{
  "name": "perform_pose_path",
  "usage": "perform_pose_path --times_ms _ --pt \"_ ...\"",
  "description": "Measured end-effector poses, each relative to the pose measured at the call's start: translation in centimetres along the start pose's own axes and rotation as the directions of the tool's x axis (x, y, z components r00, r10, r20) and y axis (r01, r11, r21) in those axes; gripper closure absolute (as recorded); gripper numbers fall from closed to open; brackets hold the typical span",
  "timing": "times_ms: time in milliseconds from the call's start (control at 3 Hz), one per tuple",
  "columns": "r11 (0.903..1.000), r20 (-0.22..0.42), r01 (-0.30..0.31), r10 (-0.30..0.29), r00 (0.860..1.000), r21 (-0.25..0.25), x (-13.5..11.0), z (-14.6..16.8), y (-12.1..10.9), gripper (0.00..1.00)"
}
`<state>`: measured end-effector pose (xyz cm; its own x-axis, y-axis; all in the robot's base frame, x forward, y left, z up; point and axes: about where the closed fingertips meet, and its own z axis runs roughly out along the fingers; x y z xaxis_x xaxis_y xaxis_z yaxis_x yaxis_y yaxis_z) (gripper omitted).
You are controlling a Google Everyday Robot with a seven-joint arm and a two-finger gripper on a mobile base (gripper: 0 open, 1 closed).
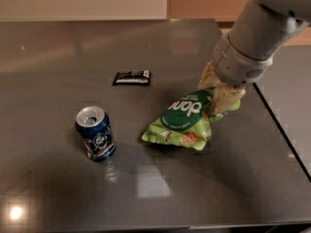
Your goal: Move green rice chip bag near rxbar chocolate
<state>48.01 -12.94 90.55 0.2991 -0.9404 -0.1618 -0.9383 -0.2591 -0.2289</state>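
Note:
The green rice chip bag [182, 120] is a crinkled light-green pouch with a dark green circle, right of the table's middle. My gripper [217, 92] is at the bag's upper right corner, shut on it, with the tan fingers [226, 99] on either side of that edge. The bag hangs tilted from that corner, its lower left end close to the tabletop over a shadow. The rxbar chocolate [131, 77] is a small flat black wrapper lying farther back and to the left, well apart from the bag.
A blue soda can [95, 132] stands upright at the front left. The dark glossy table [58, 188] ends in a right edge [279, 130] just beyond my arm, and a front edge runs along the bottom.

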Motion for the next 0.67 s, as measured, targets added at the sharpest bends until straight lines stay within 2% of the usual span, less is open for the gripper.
perform_pose_path --times_ms 333,667 --pt "0.997 -0.028 0.025 -0.023 0.999 0.074 -0.1 -1.1 -4.5 1.0" --pt "0.9873 -0.047 0.039 -0.032 0.998 0.154 0.8 -1.7 -9.3 1.0"
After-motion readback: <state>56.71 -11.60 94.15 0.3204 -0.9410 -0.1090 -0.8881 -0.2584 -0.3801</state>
